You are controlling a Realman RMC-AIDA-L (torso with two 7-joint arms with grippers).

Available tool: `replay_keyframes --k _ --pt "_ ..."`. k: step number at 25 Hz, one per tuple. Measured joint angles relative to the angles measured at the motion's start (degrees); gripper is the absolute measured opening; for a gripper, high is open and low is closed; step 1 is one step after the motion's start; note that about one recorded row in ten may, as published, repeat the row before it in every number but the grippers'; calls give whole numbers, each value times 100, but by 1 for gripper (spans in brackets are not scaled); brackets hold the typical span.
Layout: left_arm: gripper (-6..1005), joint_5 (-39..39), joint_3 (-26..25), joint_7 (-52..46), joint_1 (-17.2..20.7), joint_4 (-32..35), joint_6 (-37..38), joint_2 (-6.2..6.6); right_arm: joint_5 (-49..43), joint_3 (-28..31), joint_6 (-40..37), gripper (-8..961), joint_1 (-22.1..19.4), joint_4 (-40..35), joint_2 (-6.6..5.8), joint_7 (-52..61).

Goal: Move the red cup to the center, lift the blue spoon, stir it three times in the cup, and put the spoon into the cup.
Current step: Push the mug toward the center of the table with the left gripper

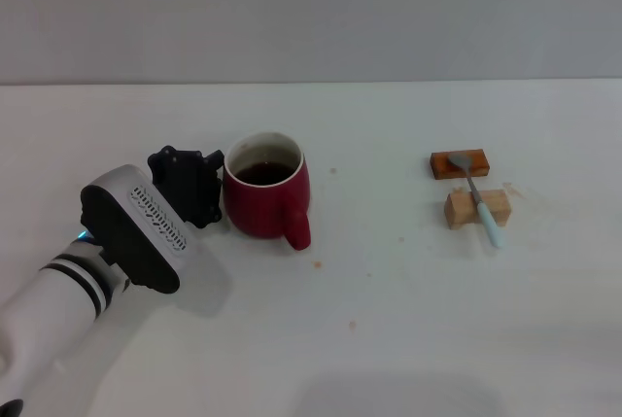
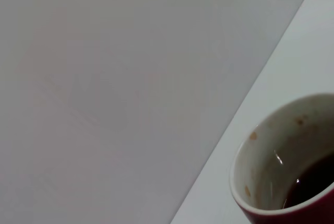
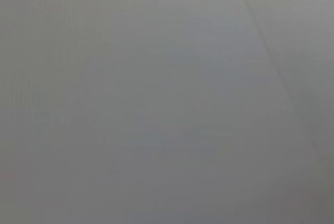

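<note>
You have the left gripper [image 1: 206, 187] low on the white desk [image 1: 408, 320], right up against the left side of the squat dark-red mug [image 1: 267, 198]; whether its fingers are spread or pressed together you cannot tell from here. The mug stands upright a little left of the desk's middle, its loop handle pointing toward you and slightly right, with dark liquid inside its white inner wall [image 2: 266, 156]. Well apart on the right, the slim spoon with a grey metal bowl and pale light-blue handle [image 1: 479, 201] lies across two small blocks: its bowl rests on the orange-brown block [image 1: 460, 163], its neck crosses the tan wooden block [image 1: 477, 209]. The right gripper is out of view.
</note>
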Motion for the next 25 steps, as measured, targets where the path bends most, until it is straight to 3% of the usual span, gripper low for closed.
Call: replay_keyframes --k 25 --pt "-2 0 595 -66 15 -499 -22 -4 8 -79 -71 620 -30 2 0 0"
